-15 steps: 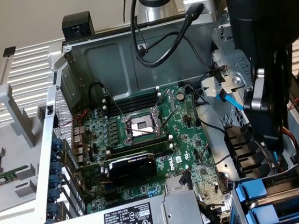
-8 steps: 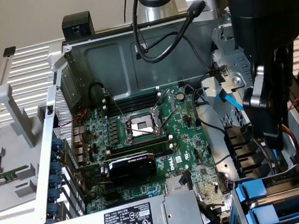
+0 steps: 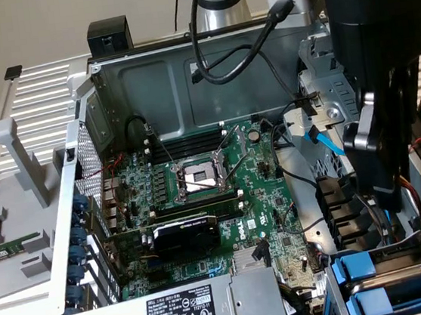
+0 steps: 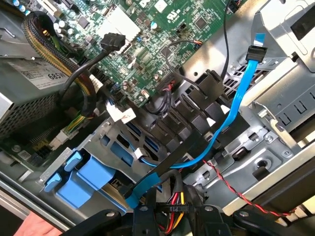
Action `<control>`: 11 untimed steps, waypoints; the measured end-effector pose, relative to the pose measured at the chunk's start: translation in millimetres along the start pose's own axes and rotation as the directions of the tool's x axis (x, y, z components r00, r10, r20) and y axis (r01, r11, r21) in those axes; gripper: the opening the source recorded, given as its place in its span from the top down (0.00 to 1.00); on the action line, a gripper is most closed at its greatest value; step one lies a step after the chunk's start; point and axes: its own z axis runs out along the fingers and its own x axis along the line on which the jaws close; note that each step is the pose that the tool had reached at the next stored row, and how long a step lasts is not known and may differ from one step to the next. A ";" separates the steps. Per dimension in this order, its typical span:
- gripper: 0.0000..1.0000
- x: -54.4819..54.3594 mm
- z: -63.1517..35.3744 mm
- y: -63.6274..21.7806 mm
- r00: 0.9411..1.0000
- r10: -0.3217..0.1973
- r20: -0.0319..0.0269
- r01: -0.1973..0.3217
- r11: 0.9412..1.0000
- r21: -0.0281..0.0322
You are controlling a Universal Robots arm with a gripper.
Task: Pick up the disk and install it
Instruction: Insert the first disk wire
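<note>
In the exterior view the gripper [image 3: 386, 200] hangs from the arm over the near corner of the open computer case [image 3: 111, 85], on the exterior view's right, just above the drive cage [image 3: 333, 295]. From this side the black fingers overlap, so their spread cannot be read here. The disk [image 3: 363, 265] shows only as a blue carrier frame lying in the cage; its metal body and label are hidden. A second blue frame sits just beside it, nearer the case's edge. The motherboard [image 3: 261, 197] fills the middle of the case, and the grey power-supply box [image 3: 182, 313] lies along the near edge. In the wrist view the gripper [image 4: 174, 221] appears with its black linkages spread wide and its fingers well parted, with nothing held between them. Beyond the gap lies a bundle of power wires [image 4: 172, 209]. The disk [image 4: 81, 179] is near the fingers but apart from them, its blue frame lodged in the cage. I judge the work to be at the cage itself: the disk looks lodged in its bay rather than carried, though how far home cannot be told. Any move here calls for a square, slow line, clear of the blue data cable [image 4: 241, 98] and the thin red-and-black wire [image 4: 231, 189] crossing beside the cage.
</note>
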 end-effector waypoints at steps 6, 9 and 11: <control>0.65 -0.8 1.8 -0.1 0.999 0.038 -0.011 -0.038 0.999 -0.002; 0.65 -1.5 3.1 0.4 0.998 0.053 -0.015 -0.053 0.999 -0.002; 0.65 -2.2 3.6 0.9 0.998 0.060 -0.017 -0.060 0.998 -0.002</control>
